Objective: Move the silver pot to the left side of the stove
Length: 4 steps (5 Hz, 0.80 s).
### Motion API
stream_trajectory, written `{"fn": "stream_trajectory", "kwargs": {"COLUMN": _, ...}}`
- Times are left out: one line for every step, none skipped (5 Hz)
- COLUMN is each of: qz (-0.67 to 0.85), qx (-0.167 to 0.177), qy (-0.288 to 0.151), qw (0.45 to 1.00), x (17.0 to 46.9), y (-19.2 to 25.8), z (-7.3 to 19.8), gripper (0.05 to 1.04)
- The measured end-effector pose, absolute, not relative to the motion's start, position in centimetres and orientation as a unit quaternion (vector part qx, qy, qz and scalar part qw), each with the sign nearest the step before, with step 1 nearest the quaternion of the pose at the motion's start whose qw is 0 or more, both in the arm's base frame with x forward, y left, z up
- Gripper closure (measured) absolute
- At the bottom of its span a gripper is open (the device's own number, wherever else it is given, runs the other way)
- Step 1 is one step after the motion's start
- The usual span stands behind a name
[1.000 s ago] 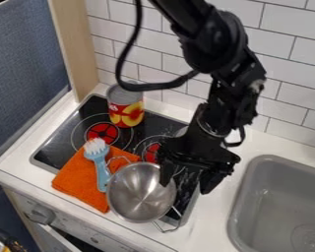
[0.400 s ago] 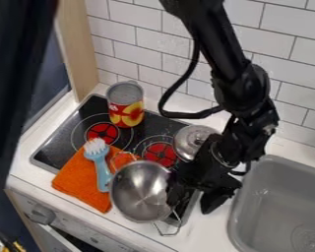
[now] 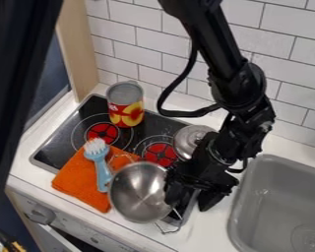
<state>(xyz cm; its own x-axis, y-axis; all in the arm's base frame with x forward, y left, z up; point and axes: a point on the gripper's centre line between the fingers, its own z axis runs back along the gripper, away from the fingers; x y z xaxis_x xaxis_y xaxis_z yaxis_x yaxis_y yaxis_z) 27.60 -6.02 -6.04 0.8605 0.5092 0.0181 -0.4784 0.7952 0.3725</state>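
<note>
On the black glass stove (image 3: 60,148), the round silver metal pot (image 3: 137,193) is sitting at the near side, left of the black two-finger gripper (image 3: 191,198), whose fingers are standing apart by the pot's right rim.

White tiles (image 3: 288,43) cover the back wall (image 3: 150,43).

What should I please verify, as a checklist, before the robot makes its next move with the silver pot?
1. Claw at the pot's right edge: ok.
2. Claw open: ok, its fingers are apart.
3. Silver pot empty inside: ok, as far as visible.
4. Pot clear of the orange cloth: cannot tell; it overlaps the cloth's edge in view.
5. Front left of the stove free: not ok, cloth and blue brush lie there.
6. Can upright: ok, towards the back.
</note>
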Motion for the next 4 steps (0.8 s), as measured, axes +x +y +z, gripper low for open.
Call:
{"fn": "stream_trajectory", "kwargs": {"qz": 0.249, "qx": 0.19, "qy": 0.04, "qw": 0.949, "x": 27.4, "y": -6.2, "z": -6.1, "gripper": 0.385}}
{"fn": "stream_trajectory", "kwargs": {"qz": 0.241, "qx": 0.19, "qy": 0.048, "qw": 0.951, "x": 26.4, "y": -5.9, "z": -5.7, "gripper": 0.71}}
{"fn": "stream_trajectory", "kwargs": {"qz": 0.241, "qx": 0.18, "qy": 0.051, "qw": 0.952, "x": 26.0, "y": -5.6, "z": -4.8, "gripper": 0.924}}
{"fn": "stream_trajectory", "kwargs": {"qz": 0.236, "qx": 0.18, "qy": 0.05, "qw": 0.954, "x": 25.6, "y": -5.3, "z": -4.3, "gripper": 1.007}}
